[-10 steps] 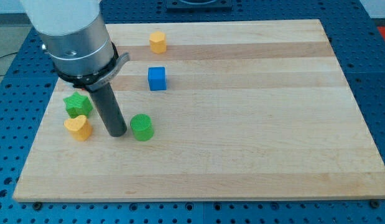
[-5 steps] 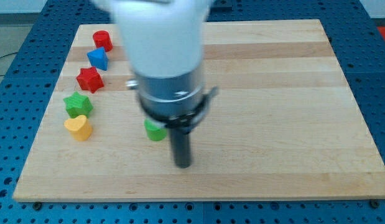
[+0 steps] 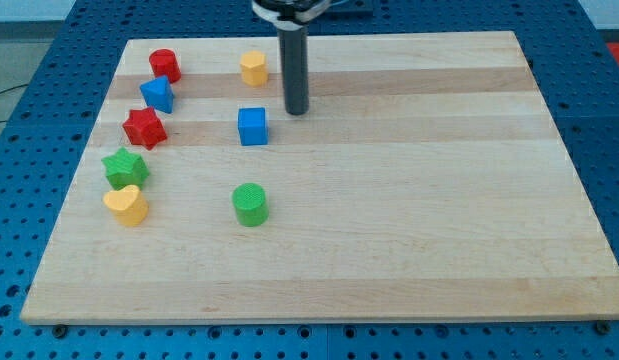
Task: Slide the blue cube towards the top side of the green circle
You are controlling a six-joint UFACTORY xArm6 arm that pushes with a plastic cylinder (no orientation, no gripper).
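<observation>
No pincer ends this arm, only a dark rod, so nothing is open, clenched or grasped. My tip (image 3: 297,111) stands on the worktop (image 3: 409,200) near the view's top, just to the upper right of the blue cube (image 3: 252,126) with a small gap between them, and to the right of the yellow block (image 3: 253,68).

The blue cube sits flat, its edges nearly square to the worktop's sides; being a cube, it has no long axis to tell. It lies well above the green circle (image 3: 250,204), almost straight up from it in the view.

Down the view's left side run a red cylinder (image 3: 164,64), a blue block (image 3: 158,94), a red star (image 3: 144,128), a green star (image 3: 124,167) and a yellow heart (image 3: 126,204).

I can read no writing or labels on any block.
</observation>
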